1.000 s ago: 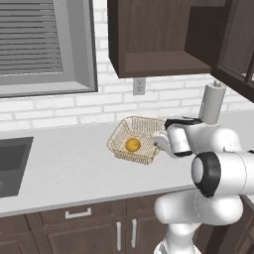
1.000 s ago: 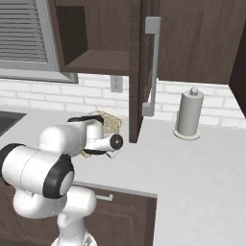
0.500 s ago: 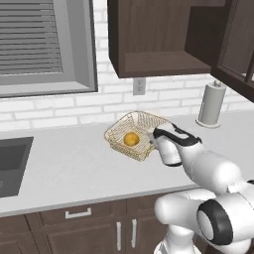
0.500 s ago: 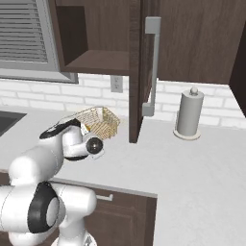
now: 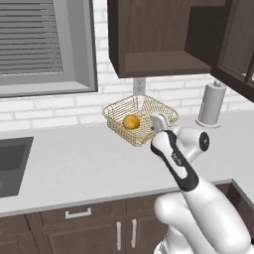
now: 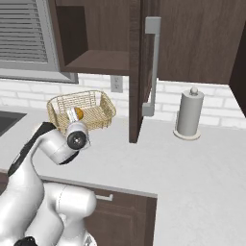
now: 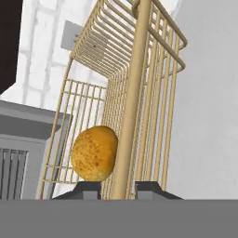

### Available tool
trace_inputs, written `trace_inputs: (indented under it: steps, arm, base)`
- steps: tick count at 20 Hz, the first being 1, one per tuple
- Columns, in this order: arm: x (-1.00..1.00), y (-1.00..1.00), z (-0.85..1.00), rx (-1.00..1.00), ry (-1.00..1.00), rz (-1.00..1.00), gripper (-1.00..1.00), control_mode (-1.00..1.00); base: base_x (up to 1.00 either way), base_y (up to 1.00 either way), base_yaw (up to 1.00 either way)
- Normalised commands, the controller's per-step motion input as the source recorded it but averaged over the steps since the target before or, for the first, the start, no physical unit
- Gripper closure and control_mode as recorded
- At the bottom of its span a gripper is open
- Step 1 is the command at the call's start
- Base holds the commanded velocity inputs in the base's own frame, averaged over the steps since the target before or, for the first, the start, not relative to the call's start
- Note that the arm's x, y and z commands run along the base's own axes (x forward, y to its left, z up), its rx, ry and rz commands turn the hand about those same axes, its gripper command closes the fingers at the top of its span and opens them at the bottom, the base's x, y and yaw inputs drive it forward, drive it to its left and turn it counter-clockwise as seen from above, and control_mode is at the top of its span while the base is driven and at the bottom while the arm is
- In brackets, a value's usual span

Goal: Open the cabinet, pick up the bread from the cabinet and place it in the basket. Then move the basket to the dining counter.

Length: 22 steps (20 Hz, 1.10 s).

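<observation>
The golden wire basket [image 5: 142,110] hangs tilted by the brick wall, with the orange bread [image 5: 131,121] inside it. My gripper [image 5: 158,121] is at the basket's near right rim. In the hand view the rim bar [image 7: 135,93] runs straight between my gripper's [image 7: 120,188] tips, shut on it, and the bread [image 7: 94,153] lies just left of them. From the right base view, the basket [image 6: 93,109], the bread [image 6: 79,113] and my gripper [image 6: 73,115] sit left of the cabinet's open door [image 6: 137,72] and its silver handle [image 6: 153,62]. The cabinet [image 5: 158,34] shelf is bare.
A paper towel roll [image 5: 210,104] stands on the counter at the right, and shows again as the roll [image 6: 188,113] beyond the open door. A dark sink [image 5: 12,163] is inset at the left. A wall outlet [image 5: 139,86] is behind the basket.
My arm has folded down and swung left, and the basket with the bread has risen with the gripper, up off the counter. The views have not moved.
</observation>
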Motion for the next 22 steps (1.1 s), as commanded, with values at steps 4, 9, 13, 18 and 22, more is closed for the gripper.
trace_inputs:
  steps: [4,9,13,18,22]
  arm:
    - [-0.66,-0.08,0.88,0.00,0.10,-0.02,1.00,-1.00]
    - [-0.56,-0.23,0.81,-0.01,0.08,-0.01,1.00,-1.00]
    - [-0.66,-0.32,0.72,0.00,0.04,-0.04,1.00,-1.00]
    - [-0.55,-0.25,0.52,0.00,0.04,-0.07,1.00,-1.00]
    - [-0.32,-0.03,0.49,0.00,-0.15,-0.13,1.00,-1.00]
  base:
    - [0.00,0.00,0.00]
    - [0.00,0.00,0.00]
    - [0.00,0.00,0.00]
    - [0.00,0.00,0.00]
    - [0.00,0.00,0.00]
